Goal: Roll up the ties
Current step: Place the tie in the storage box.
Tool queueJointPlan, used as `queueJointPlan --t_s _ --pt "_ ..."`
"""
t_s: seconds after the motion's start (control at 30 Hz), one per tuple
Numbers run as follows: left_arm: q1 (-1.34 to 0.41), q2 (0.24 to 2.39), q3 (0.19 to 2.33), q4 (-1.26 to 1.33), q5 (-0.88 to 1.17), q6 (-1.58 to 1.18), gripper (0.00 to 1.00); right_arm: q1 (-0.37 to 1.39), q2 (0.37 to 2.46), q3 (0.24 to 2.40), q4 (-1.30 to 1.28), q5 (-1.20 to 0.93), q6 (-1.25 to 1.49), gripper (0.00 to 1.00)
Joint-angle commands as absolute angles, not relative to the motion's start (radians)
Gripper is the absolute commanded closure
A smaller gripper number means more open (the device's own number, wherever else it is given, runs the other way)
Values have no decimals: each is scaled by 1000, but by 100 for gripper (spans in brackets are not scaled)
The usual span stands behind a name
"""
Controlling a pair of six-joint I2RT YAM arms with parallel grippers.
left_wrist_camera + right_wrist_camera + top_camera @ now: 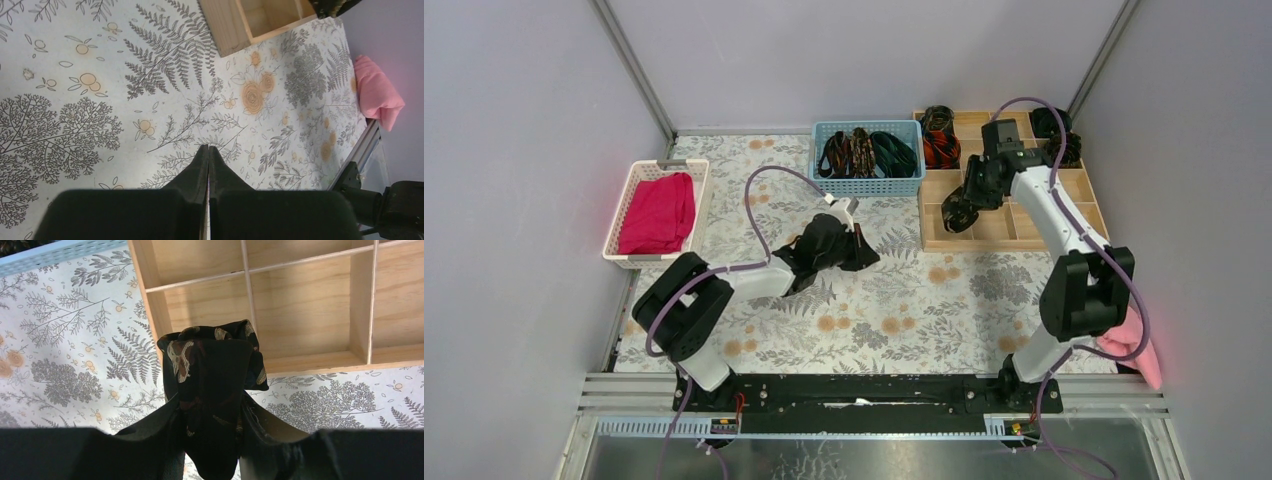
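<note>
A: Gripper status?
B: 2 arms in view. The left gripper [870, 254] is fully closed, fingers pressed flat together, with nothing between them. It hangs over the floral table cover [924, 300] near the centre.
A: And the right?
B: The right gripper [957, 214] is part-way open and clamped on 1 rolled tie [210, 357], black with gold-brown flecks. The coil sticks out past the fingertips.
A: Where is that relative to the tray?
B: At the 7 o'clock corner of the wooden tray [986, 230], above the near-left compartment. In the wrist view the coil sits in front of that compartment's near wall. I can't tell whether it touches the wood.
A: Other ties, counted?
B: The tray is at 2 o'clock on the table. There are 2 coils in its left column: 1 black-gold coil [937, 118] at the far end and 1 red-black coil [941, 151] just nearer. There are more dark coils [1052, 122] at the tray's 1 o'clock corner, partly behind the right arm, so the count is unclear.
A: Unrolled ones?
B: 1 blue basket [867, 186] at 12 o'clock holds the loose ties [869, 152]. At least 3 are visible: red-black, gold-brown and dark green. The exact count isn't readable.
A: Anything else on the table?
B: 1 white basket [634, 260] at 10 o'clock with 1 magenta cloth [659, 212] inside. 1 pink towel [1139, 345] sits off the table edge at 4 o'clock.
</note>
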State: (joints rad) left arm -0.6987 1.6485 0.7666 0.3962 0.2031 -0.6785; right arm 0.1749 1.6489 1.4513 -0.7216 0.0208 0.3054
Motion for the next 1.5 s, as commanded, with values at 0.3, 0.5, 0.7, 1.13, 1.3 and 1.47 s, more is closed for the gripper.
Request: queueJointPlan --t_s 0.3,0.5,0.7,1.13,1.3,1.47 --pt "-689 1581 807 370 270 -690 100 133 1832 1675 -952 -175 257 100" --pt "-689 1572 790 376 289 -690 100 132 1927 1724 -982 -153 255 100" --pt "-682 1556 778 372 287 -686 100 132 2007 1740 -994 -96 260 100" --pt "-678 1577 769 407 304 -710 100 130 2202 1809 -1102 -195 200 100" --pt "-675 1595 771 422 311 -716 100 136 2286 1860 -1147 -128 209 100" --pt "-668 1605 769 429 321 -709 100 144 2319 1841 -1080 -127 222 98"
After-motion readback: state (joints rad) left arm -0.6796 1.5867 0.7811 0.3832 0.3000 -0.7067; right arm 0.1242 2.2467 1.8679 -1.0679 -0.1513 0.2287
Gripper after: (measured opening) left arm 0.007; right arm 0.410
